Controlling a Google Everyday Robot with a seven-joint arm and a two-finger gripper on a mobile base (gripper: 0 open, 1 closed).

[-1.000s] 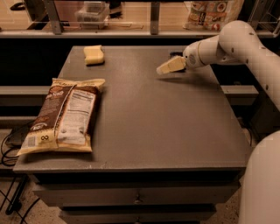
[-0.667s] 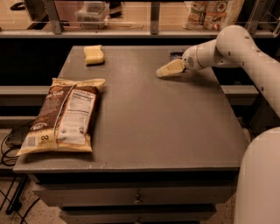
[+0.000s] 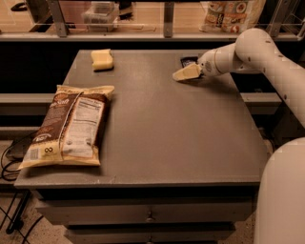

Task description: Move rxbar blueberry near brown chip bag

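The brown chip bag lies flat at the table's front left, its white nutrition label facing up. The rxbar blueberry is a small dark bar at the table's far right; only part of it shows behind the gripper. My gripper reaches in from the right on a white arm. It is low over the table, right at the bar's near side. The bar and the chip bag are far apart, at opposite sides of the table.
A pale yellow sponge lies at the far left of the grey table. Behind the table is a shelf rail with a white bag with red-orange pictures and a clear container. The robot's white body fills the lower right.
The gripper has stayed nearly in place by the bar, shifting only slightly. The chip bag and the sponge have not moved.
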